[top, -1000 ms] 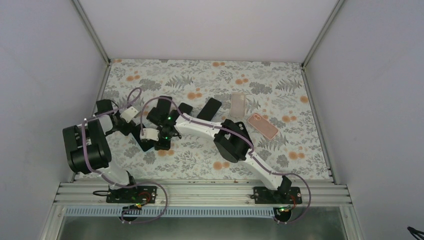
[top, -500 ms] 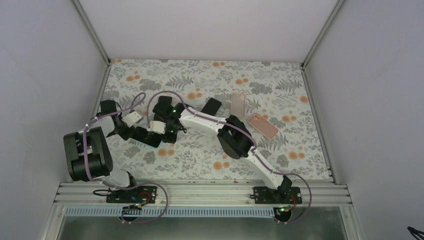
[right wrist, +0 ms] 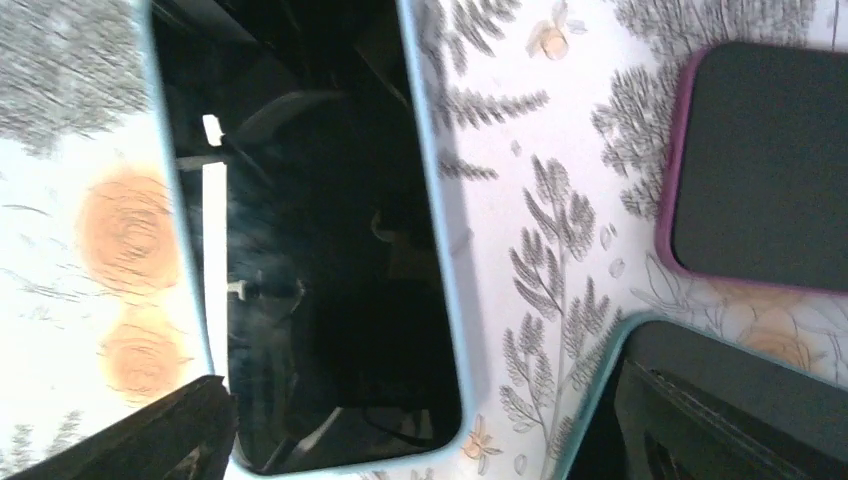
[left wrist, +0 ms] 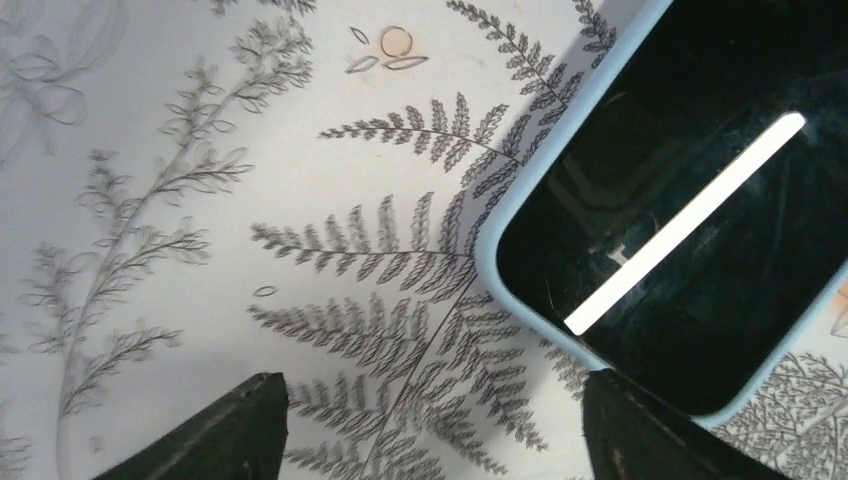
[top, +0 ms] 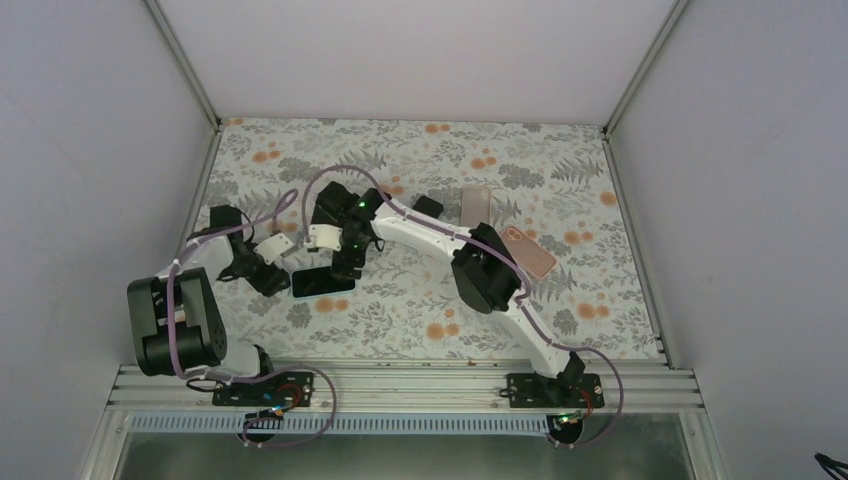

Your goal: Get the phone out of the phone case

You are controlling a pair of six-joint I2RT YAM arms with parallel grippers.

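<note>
Phone (top: 323,282) lies screen up in its light-blue case (left wrist: 487,265), flat on the table (top: 600,320), left of centre and nearer the near edge. Left pincer (left wrist: 435,400) is released, fingers spread, gripping nothing, just beside a case corner. Right pincer (right wrist: 425,400) is also released, above the case. A purple-rimmed case (right wrist: 770,160) lies nearby.

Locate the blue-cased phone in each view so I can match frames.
Top external: blue-cased phone left of centre, lying flat.
Left wrist: right side, screen up.
Right wrist: left half, screen up.
Shared landmark: fern-print table cover under it.
</note>
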